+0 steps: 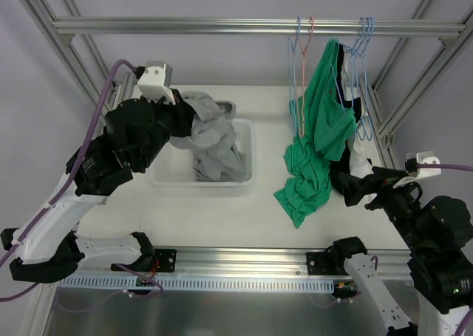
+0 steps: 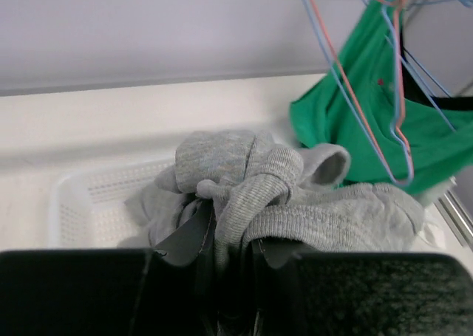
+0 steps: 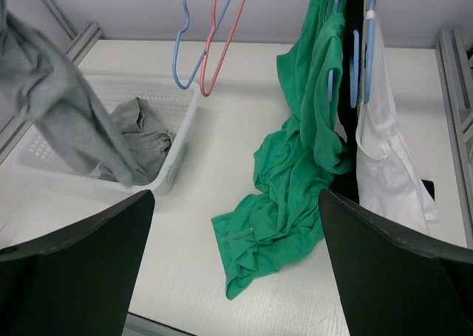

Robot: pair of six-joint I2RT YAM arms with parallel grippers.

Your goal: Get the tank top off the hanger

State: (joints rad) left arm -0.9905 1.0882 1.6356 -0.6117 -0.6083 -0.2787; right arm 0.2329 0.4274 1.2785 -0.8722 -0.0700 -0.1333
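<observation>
White surface (image 1: pixel 222 210) inside a bare metal frame, with a rail (image 1: pixel 222 26) running across the back. My left jaws, above the white basket (image 1: pixel 250 133), are clenched on a bunched grey garment (image 1: pixel 211 133) whose loose end trails down inside it. My right jaws, well to the right of the basket at the near edge, stand released and wide, holding nothing.

The green tank top (image 1: pixel 321 122) hangs to the right of the basket, its straps on a blue hanger (image 3: pixel 331 85) hooked over the rail and its lower half heaped on the surface. A black top (image 3: pixel 355 26) and a white top (image 3: pixel 384 151) hang just beyond it, farther from the basket; two empty hangers (image 1: pixel 299 70) dangle on the basket side.

The job looks not yet done, and the risks are plain. A straight downward tug on the green cloth would likely catch a strap on the hanger's shoulder and pull the hanger off the rail with it. The neighbouring tops hang so close that a wide bite could take their fabric too. The grey garment may spill over the basket rim if I let go off-centre.
</observation>
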